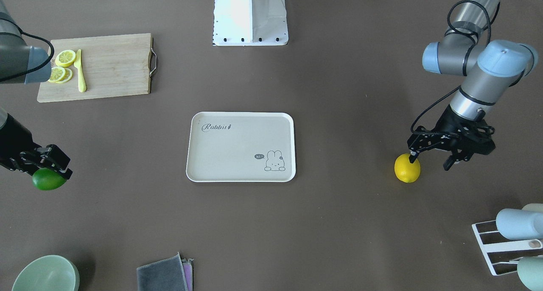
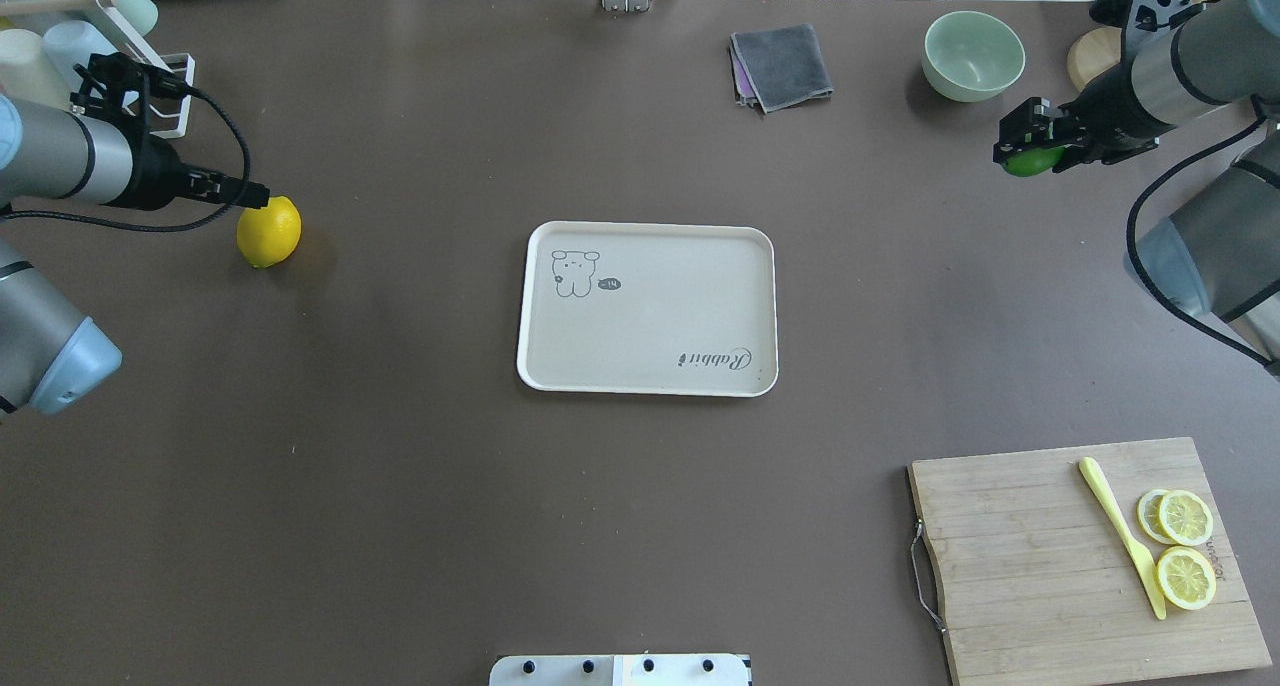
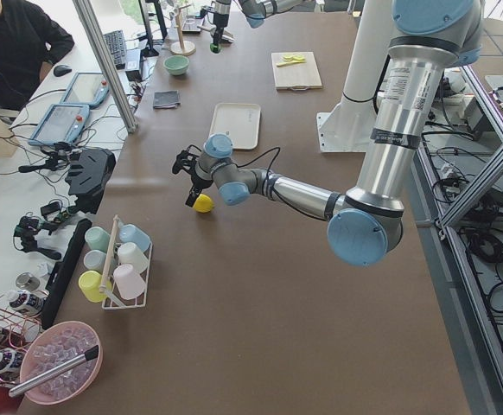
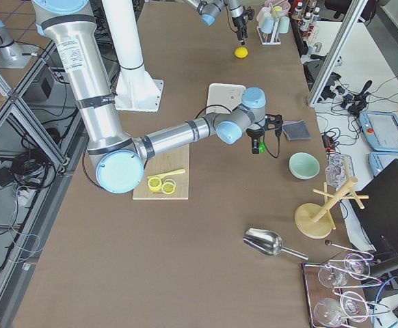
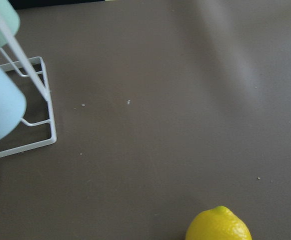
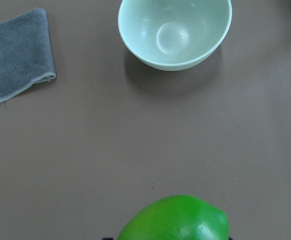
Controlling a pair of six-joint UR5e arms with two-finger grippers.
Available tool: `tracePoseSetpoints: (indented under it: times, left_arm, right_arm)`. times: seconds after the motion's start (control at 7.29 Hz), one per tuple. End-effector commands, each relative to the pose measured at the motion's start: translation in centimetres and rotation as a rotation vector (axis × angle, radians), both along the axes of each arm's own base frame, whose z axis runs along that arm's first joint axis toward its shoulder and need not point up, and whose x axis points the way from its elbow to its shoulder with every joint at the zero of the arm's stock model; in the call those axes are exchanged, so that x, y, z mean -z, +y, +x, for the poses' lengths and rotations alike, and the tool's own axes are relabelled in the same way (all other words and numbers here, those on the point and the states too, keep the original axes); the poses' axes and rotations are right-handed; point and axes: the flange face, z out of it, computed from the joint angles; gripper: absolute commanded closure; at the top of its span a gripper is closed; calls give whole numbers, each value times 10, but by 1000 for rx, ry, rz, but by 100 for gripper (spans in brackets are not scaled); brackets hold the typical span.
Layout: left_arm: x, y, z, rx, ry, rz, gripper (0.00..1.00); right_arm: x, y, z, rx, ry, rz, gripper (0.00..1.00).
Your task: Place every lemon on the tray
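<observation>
Exterior front-facing cam: my right pincer [image 1: 54, 169] is clamped on the green lemon [image 1: 47, 180], well out from the tray [image 1: 242, 113]. My left pincer [image 1: 430, 162] is spread open, one finger at the yellow lemon [image 1: 407, 169], which sits on the counter [image 1: 339, 91] off the tray's opposite end. They look firm and waxy, probably slippery, so I'd grab the fat middle, not the tips.

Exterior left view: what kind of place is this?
Most likely a robotics lab workcell, not a kitchen: teach pendants lie on the side bench, an aluminium frame post rises beside them, and an operator is at that bench.
</observation>
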Motion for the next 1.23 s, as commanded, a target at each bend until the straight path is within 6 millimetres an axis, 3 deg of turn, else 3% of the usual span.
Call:
tracePoseSetpoints:
  times: [0.0, 0.27, 0.55, 0.82, 0.96, 1.1]
  left_arm:
    - [-6, 9, 27, 1, -28, 28, 3]
    - [-18, 9, 33, -2, -46, 15, 2]
    - [-20, 9, 53, -10, -58, 14, 2]
    - [-35, 8, 68, -29, -56, 17, 4]
    - [-32, 7, 70, -27, -50, 17, 34]
    - [-26, 8, 69, -35, -41, 22, 99]
  right_arm:
    - [23, 8, -23, -13, -13, -15, 100]
    - [28, 15, -34, -12, -14, -14, 100]
    - [29, 22, -53, 9, -6, -6, 100]
    - [50, 22, -70, 20, -16, 23, 100]
    - [51, 23, -75, 26, -17, 25, 100]
    - [56, 23, -77, 22, -22, 27, 100]
